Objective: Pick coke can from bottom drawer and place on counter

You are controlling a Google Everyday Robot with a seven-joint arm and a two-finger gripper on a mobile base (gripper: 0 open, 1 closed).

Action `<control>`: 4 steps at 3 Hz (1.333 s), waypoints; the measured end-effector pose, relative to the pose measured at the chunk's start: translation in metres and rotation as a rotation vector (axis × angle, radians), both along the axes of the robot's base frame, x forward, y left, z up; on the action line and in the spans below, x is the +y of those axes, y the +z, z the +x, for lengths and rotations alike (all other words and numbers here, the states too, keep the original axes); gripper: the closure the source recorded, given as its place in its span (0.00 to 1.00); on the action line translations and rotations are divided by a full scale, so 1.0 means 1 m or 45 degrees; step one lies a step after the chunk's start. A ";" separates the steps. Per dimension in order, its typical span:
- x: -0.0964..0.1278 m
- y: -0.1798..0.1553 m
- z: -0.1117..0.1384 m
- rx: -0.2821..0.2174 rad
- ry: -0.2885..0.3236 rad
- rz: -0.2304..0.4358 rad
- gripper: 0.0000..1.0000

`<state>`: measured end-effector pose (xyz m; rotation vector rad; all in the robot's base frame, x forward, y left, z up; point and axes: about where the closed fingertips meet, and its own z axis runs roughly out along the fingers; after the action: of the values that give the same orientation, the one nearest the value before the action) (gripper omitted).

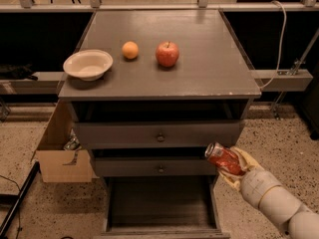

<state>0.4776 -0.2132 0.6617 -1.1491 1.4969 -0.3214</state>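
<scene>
The coke can (223,158), red with a silver end, is tilted in my gripper (230,164), which is shut on it. The gripper comes in from the lower right and holds the can in the air in front of the middle drawer's right end, above the right side of the open bottom drawer (160,203). The bottom drawer's dark floor shows nothing in it. The counter (209,59) is above and to the left of the can.
On the counter stand a white bowl (87,63) at the left, an orange (130,50) and a red apple (167,54) near the middle. A cardboard box (60,153) sits on the floor left of the cabinet. A cable and rail are at the right.
</scene>
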 end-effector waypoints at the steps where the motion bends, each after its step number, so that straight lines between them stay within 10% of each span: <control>1: 0.000 0.019 0.008 -0.027 0.003 -0.031 1.00; 4: 0.007 0.081 0.013 -0.082 0.051 0.020 1.00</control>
<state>0.4907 -0.2063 0.7423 -1.1442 1.4162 -0.3162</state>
